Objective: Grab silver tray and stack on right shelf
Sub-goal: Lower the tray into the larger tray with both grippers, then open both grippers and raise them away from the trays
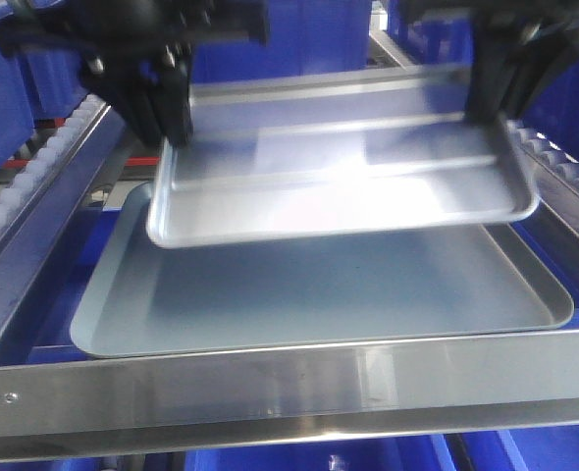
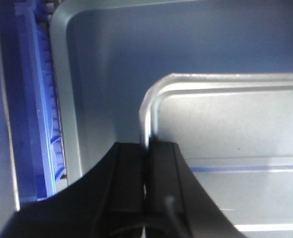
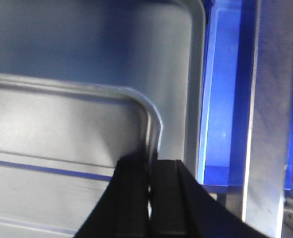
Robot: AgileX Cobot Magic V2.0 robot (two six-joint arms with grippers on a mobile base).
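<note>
Slippage is the main hazard: my left claw (image 1: 175,135) and right claw (image 1: 488,110) are each closed thin on one end rim of the silver tray (image 1: 339,177), which hangs slightly tilted just above the grey tray (image 1: 319,294) on the right shelf (image 1: 289,388), so uneven lowering could twist it free or land it askew. Both trays are empty and appear not to touch.

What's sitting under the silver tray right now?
A larger, duller grey tray lies below the silver tray. Its far part is covered, so anything there cannot be seen.
</note>
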